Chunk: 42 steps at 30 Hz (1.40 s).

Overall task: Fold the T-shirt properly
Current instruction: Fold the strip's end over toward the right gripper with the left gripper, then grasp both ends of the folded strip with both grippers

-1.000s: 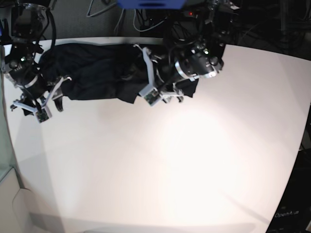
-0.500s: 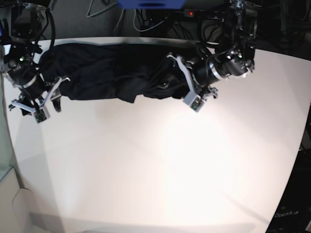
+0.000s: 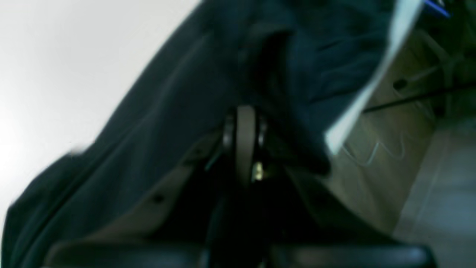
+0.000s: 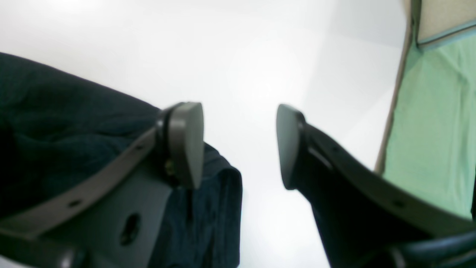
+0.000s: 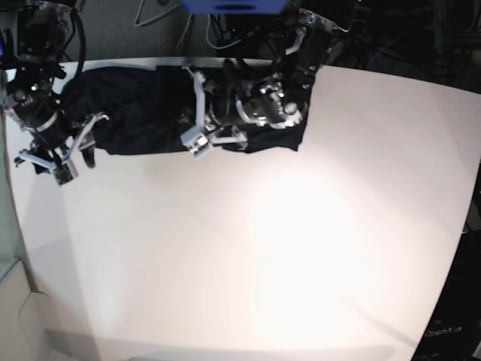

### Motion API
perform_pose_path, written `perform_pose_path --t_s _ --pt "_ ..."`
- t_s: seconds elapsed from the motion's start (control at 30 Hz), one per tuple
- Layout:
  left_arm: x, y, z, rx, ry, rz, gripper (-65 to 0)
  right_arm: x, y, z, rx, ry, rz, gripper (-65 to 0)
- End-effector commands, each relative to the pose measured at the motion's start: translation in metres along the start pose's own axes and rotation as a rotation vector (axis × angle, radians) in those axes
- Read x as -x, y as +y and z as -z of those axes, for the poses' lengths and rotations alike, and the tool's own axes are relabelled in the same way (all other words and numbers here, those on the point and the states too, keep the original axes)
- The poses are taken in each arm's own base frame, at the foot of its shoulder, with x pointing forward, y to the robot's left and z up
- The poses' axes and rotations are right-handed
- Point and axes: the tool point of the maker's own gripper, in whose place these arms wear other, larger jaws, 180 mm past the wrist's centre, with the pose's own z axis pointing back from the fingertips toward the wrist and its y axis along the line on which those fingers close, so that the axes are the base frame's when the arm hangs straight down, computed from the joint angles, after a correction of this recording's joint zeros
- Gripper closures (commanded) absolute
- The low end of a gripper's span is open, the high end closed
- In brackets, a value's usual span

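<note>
I've got the R gripper (image 5: 66,154) at the table's (image 5: 248,256) left edge, jaws apart and empty, beside the shirt's (image 5: 139,113) end. Shirt's bunched along the far edge, mid part hidden under the L arm. L gripper (image 3: 241,130) clamped on a shirt fold; wrist cam's blurry.

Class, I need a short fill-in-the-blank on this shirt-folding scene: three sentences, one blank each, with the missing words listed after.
1. The shirt lies along the far edge of the ____ table.
2. The right gripper has its fingers ____, with nothing between them.
3. The left gripper is ____, its fingers pressed together amid the dark cloth.

Missing words: white; open; shut
</note>
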Motion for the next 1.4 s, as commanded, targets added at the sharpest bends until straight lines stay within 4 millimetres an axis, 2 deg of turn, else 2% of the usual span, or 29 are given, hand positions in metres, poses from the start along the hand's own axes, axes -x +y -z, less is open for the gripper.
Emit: perform_pose_path --t_s 0.0,0.1,0.2,0.3,0.33,0.47,0.53,0.63,0.77,0.9,1.07,1.13,1.37 --pt "-0.025 -0.01 -0.002 0.026 -0.073 0.037 0.0 -0.013 -0.008 -0.004 0.016 -0.046 -0.013 -32.1" --pt "-0.039 -0.017 -0.008 0.028 -0.108 0.074 0.0 -0.014 -0.008 -0.004 0.018 -0.049 -0.014 -32.1" --pt "-0.042 -0.014 -0.014 0.011 -0.115 0.094 0.0 -0.014 -0.008 -0.004 0.017 -0.047 -0.013 -32.1" --pt "-0.03 0.004 -0.027 -0.033 -0.094 0.094 0.0 -0.013 -0.007 -0.004 0.016 -0.046 -0.012 -32.1" --pt "-0.026 0.015 -0.034 -0.064 -0.091 0.079 0.0 -0.013 -0.008 -0.004 0.016 -0.046 -0.013 -32.1" --pt "0.021 0.061 -0.065 -0.196 -0.029 -0.03 0.0 -0.008 -0.021 -0.008 0.052 -0.037 0.002 -32.5" --pt "0.043 0.077 -0.082 -0.248 0.003 -0.067 0.0 -0.005 -0.034 -0.012 0.093 -0.034 0.026 -32.6" --pt "0.062 0.089 -0.098 -0.292 0.031 -0.096 0.0 0.0 -0.042 -0.016 0.122 -0.031 0.063 -32.6" --pt "0.083 0.094 -0.094 -0.294 0.072 -0.142 0.0 0.005 -0.05 -0.019 0.17 -0.039 0.149 -35.4" --pt "0.086 0.104 -0.086 -0.289 0.083 -0.169 0.0 0.014 -0.04 -0.02 0.172 -0.03 0.218 -40.6" --pt "0.09 0.122 -0.081 -0.295 0.101 -0.2 0.0 0.032 -0.031 -0.023 0.196 -0.009 0.326 -41.0" --pt "0.091 0.129 -0.084 -0.31 0.1 -0.21 0.0 0.036 -0.031 -0.024 0.2 0.001 0.338 -41.0" --pt "0.097 0.151 -0.105 -0.384 0.081 -0.257 0.0 0.074 -0.024 -0.018 0.162 0.128 0.363 -41.0"
